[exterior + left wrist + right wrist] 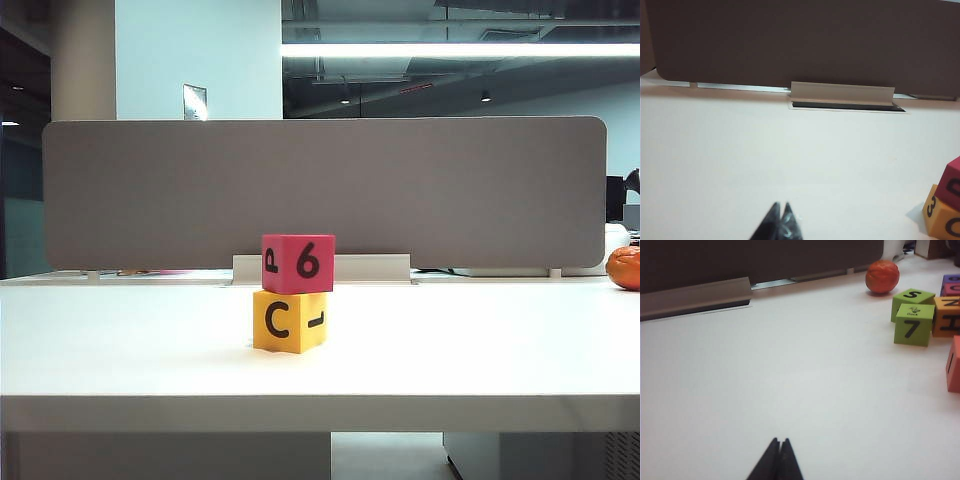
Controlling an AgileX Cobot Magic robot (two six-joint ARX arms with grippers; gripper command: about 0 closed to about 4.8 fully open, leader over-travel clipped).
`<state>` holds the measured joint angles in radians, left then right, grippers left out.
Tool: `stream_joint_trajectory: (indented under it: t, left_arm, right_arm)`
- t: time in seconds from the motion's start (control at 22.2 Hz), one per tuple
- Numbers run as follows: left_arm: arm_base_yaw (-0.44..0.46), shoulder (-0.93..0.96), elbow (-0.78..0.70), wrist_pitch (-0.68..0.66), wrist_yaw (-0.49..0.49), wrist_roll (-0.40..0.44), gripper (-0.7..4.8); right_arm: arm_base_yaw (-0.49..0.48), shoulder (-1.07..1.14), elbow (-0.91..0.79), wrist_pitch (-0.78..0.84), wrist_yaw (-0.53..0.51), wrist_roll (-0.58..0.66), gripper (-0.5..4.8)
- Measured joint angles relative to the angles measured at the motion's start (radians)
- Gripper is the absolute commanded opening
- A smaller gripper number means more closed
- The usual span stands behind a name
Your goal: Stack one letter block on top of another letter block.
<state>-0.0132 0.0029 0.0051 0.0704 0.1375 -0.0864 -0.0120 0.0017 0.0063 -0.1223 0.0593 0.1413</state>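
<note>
Red-pink block (pixel 298 264), marked "6" and "P": sits twisted and a little offset on top of the yellow block (pixel 290 322), marked "C" and "L", at centre frame of the exterior view, on the white table (pixel 480 340). Both touch; neither leans.

Left gripper (pixel 780 215): tips pressed together, holding nothing, low over bare table; the stack shows at the lower right edge of its view, well apart.

Right gripper (pixel 779 452): tips together, empty, over bare table.

Other items in the right wrist view: orange ball (pixel 882 276) upper right; green blocks (pixel 913 324) marked "7" and "S" beside further blocks at the right edge.

Step in hand, as judged: stacking appears done, both arms clear. Next move calls for nothing beyond keeping away from the stack.
</note>
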Motion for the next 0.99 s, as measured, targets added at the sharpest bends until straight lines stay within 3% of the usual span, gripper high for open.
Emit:
stream_joint_trajectory:
  t: [0.32,0.99]
  left_arm:
    - [0.0,0.0,0.0,0.0,0.0,0.0,-0.06]
    - [0.0,0.0,0.0,0.0,0.0,0.0,-0.06]
  right_arm:
    - [0.028,0.0,0.0,0.0,0.0,-0.128,-0.06]
    - [0.029,0.0,0.0,-0.011,0.012,-0.132,-0.06]
